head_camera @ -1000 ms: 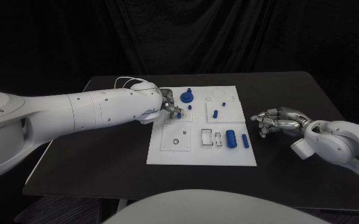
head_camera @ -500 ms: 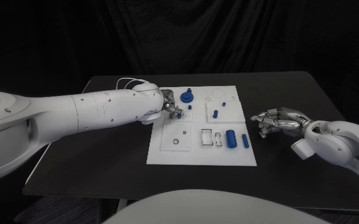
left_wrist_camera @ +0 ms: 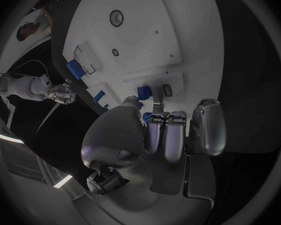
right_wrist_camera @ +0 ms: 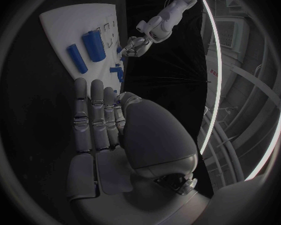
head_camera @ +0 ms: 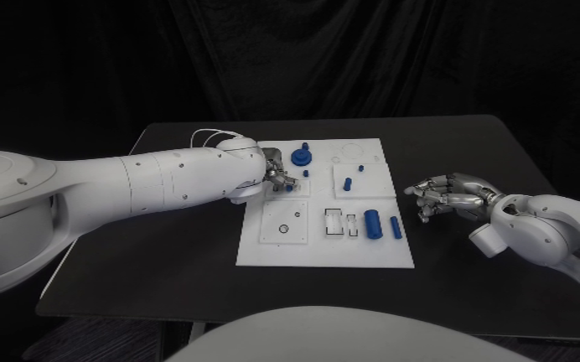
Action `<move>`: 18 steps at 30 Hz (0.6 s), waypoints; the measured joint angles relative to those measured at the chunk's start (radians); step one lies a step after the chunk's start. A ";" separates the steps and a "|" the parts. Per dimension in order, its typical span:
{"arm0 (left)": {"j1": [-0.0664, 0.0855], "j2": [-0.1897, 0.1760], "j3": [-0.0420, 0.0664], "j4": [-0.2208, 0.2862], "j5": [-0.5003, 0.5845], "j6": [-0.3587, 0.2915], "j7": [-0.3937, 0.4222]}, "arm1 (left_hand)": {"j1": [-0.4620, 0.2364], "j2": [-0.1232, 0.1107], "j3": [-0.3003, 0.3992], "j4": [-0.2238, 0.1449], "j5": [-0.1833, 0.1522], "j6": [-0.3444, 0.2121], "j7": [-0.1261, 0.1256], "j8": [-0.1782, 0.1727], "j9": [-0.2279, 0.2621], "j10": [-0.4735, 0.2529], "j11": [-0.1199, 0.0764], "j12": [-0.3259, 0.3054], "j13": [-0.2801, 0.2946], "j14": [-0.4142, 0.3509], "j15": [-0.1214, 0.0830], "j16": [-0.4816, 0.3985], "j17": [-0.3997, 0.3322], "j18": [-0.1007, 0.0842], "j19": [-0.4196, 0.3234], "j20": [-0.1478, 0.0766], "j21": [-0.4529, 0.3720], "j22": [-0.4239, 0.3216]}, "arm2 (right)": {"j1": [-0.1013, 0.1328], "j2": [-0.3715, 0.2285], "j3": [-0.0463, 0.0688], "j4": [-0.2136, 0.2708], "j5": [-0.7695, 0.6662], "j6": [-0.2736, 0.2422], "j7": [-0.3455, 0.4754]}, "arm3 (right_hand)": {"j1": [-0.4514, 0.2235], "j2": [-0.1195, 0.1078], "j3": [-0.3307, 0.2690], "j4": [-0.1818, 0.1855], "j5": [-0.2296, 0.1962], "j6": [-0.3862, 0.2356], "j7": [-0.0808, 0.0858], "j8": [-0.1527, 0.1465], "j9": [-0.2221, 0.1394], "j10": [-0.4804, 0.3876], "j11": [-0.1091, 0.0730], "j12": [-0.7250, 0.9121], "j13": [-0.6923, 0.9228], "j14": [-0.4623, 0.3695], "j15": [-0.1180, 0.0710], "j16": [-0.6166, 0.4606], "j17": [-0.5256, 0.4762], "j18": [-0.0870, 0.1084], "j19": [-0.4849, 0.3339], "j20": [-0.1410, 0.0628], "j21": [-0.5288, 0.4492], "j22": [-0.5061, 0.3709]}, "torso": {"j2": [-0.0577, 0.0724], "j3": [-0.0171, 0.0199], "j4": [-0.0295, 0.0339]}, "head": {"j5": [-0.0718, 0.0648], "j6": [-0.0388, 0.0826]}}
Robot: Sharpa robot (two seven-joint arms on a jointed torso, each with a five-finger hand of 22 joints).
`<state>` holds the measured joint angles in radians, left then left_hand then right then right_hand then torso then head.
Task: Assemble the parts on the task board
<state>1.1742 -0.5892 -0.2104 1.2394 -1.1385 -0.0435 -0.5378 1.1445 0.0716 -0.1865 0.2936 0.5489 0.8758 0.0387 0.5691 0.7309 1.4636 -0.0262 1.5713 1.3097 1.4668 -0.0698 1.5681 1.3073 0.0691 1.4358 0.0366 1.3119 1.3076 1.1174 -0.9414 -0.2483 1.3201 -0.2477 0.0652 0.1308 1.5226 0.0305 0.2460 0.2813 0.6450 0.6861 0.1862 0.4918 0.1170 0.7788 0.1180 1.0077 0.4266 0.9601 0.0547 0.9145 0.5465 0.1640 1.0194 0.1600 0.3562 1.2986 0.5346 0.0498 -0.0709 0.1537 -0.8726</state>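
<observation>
The left hand (head_camera: 276,171) hovered over the board (head_camera: 281,250) with curled fingers, near a small blue part (left_wrist_camera: 144,91); whether it held anything I cannot tell. The right hand (head_camera: 442,196) rested beside the board, empty. A good placement probably needed slow, vertical lowering.

A black table (head_camera: 181,245) with a matte top carries everything (its near-left corner looks rounded). Behind its far edge hangs a dark curtain (head_camera: 339,35), falling in soft vertical folds.
</observation>
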 measured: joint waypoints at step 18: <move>-0.005 0.004 -0.001 -0.002 0.000 0.002 0.000 | 0.061 -0.010 0.034 -0.004 0.043 -0.002 0.002 -0.008 -0.015 0.000 0.000 0.000 0.000 0.000 0.000 0.000 0.000 0.000 -0.002 0.003 -0.005 0.000 | 0.000 0.002 0.000 -0.001 0.000 0.001 0.000 | 0.000 0.000 0.000 0.000 0.000 0.000 0.000 0.000 0.000 0.000 0.000 0.000 0.000 0.000 0.000 0.000 -0.001 0.000 0.000 0.000 0.000 0.000 | 0.000 0.0000 -0.0003 | 0.001 0.000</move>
<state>1.1694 -0.5852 -0.2111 1.2378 -1.1389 -0.0411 -0.5378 1.2059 0.0612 -0.1527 0.2900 0.5919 0.8735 0.0411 0.5612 0.7163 1.4636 -0.0262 1.5713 1.3097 1.4668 -0.0697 1.5681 1.3073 0.0691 1.4334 0.0391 1.3070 1.3075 1.1173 -0.9397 -0.2483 1.3194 -0.2477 0.0663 0.1306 1.5226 0.0305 0.2460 0.2813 0.6450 0.6861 0.1862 0.4917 0.1171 0.7788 0.1180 1.0077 0.4264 0.9601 0.0548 0.9145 0.5457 0.1640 1.0194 0.1600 0.3562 1.2986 0.5343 0.0498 -0.0712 0.1551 -0.8726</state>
